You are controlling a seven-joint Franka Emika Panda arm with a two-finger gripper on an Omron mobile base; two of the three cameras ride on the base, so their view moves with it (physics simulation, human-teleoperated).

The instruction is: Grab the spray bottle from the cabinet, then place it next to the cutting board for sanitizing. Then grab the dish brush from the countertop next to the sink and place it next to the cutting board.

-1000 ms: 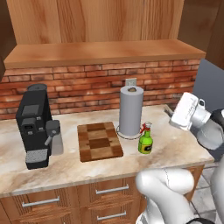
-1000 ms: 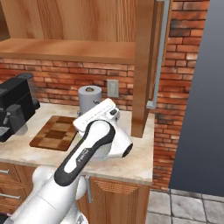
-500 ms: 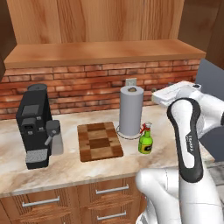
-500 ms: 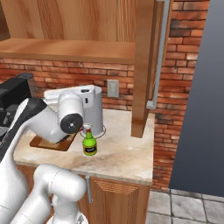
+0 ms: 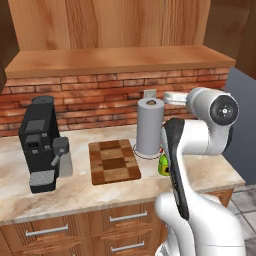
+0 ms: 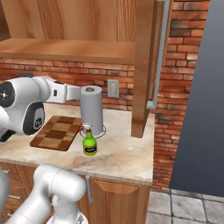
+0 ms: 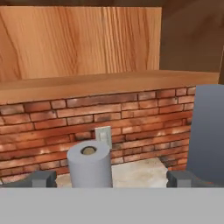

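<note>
A: On the countertop (image 6: 122, 153), just right of the cutting board (image 6: 59, 132), the spray bottle (image 6: 89, 143) stands upright with its red nozzle up, close in front of the paper towel roll (image 6: 91, 109) and not touching the board. By how things lie, the first half of the task looks done.

B: And the pincer?

A: The gripper (image 7: 111, 178) rides high, level with the top of the roll, and looks toward the brick wall (image 7: 52, 118) and the wall outlet (image 7: 103, 135). Its two dark tips stand far apart at the bottom of the hand view, as wide as they go, with nothing between them. The bottle sits below and nearer the counter's front edge.

B: Where's the dish brush, then?

A: I can't place it, nor the sink. In the left base view the coffee machine (image 5: 41, 145) stands well left of the board; past the roll in the right base view, the counter ends at a wooden cabinet panel (image 6: 143, 65).

B: So which way to go?

A: My guess is that neither end is the brush's spot, so the base must drive. The brush's handle axis can't be judged until it shows.
</note>
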